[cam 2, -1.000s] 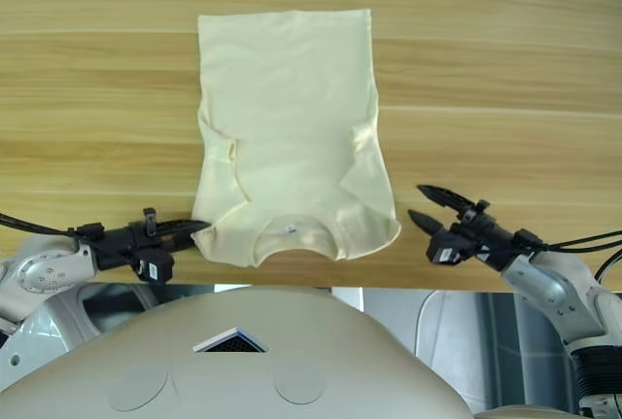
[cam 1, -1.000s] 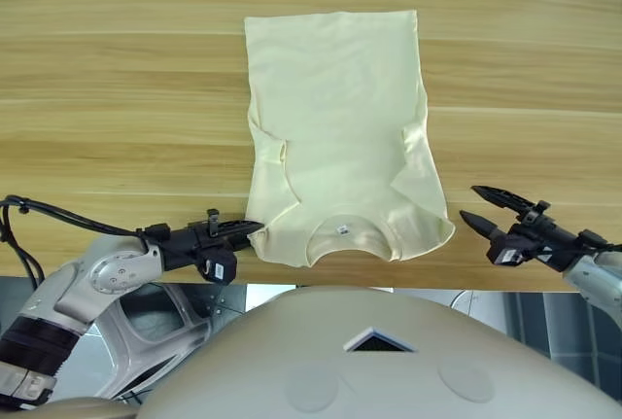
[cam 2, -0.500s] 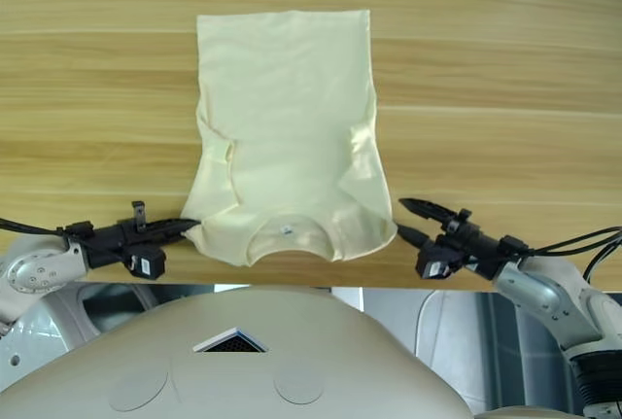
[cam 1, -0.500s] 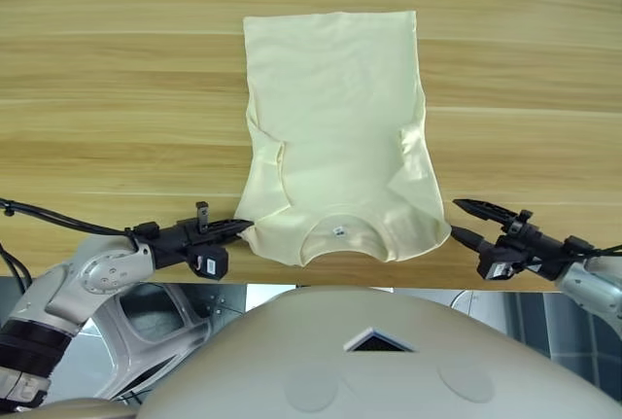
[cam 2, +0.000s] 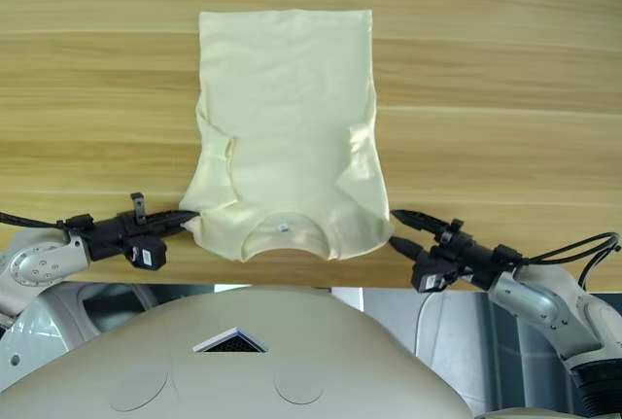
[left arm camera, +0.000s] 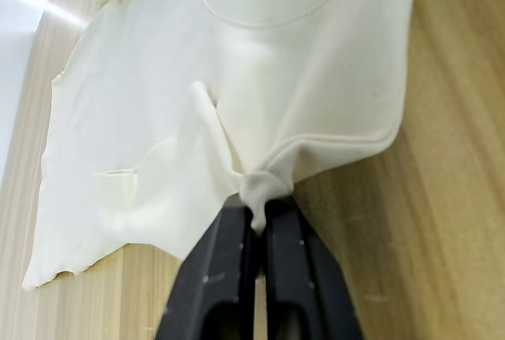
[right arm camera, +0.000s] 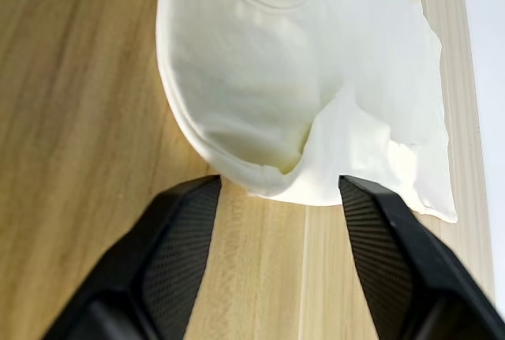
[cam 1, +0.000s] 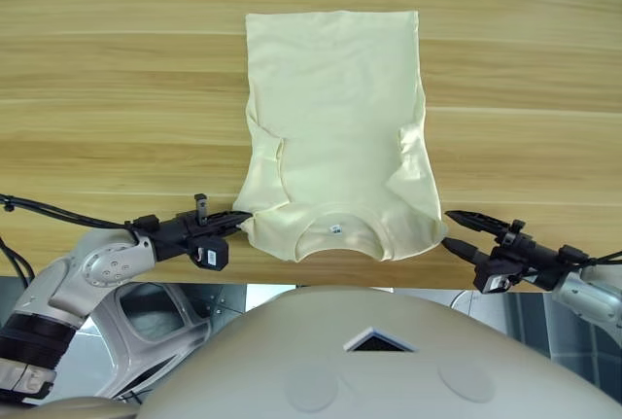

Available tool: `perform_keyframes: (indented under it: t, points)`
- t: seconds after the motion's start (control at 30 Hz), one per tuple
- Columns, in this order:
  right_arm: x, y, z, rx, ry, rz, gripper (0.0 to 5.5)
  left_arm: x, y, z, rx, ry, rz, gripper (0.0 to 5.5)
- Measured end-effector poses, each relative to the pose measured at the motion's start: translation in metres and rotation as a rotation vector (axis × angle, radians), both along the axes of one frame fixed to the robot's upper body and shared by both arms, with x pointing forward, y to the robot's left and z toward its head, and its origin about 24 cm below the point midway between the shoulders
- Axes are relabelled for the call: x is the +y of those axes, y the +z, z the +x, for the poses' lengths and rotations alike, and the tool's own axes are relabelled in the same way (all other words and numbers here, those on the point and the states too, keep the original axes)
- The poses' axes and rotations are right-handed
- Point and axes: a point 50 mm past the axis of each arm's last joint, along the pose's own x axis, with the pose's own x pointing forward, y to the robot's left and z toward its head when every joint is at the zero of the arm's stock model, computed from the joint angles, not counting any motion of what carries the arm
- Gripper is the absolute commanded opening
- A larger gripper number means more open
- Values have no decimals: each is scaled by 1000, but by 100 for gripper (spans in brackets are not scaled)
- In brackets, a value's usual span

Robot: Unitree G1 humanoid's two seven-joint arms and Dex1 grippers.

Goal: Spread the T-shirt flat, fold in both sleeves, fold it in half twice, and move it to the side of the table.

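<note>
A pale cream cloth T-shirt (cam 1: 335, 127) lies on the light wooden counter (cam 1: 117, 79), midway along its width. The hem points toward the far edge and the ribbed collar (left arm camera: 268, 16) sits close to the near edge. Both sleeves are folded in over the body, so the shirt forms a narrow oblong that widens a little at the shoulders.

The left arm comes in low from the left, its forearm running roughly along the near edge. The black two-finger left gripper (cam 1: 243, 217) points inward at the shirt's left shoulder corner. Its fingers are clenched together on a small bunched pinch of that corner's cloth.

The right arm mirrors it from the right side, and the right gripper (cam 1: 449, 227) points inward at the right shoulder corner. Its fingers are spread wide to either side of the rounded fold of cloth, with the tips just beside the edge, grasping nothing.
</note>
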Motion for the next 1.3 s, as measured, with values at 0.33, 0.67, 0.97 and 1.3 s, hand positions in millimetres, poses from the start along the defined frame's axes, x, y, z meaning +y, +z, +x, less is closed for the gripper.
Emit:
perform_keyframes:
  t: [0.33,0.67,0.97,1.3]
  points:
    - [9,-7,25,-40,52,35,281,0,-1,3,-4,1,-2,1]
    - [13,-8,16,-10,76,46,258,-1,-1,3,-5,2,-3,0]
    - [17,-13,13,17,109,37,94,-1,-1,5,-9,1,-5,0]
    - [17,-17,13,34,121,31,2,-1,-1,5,-7,2,-7,0]
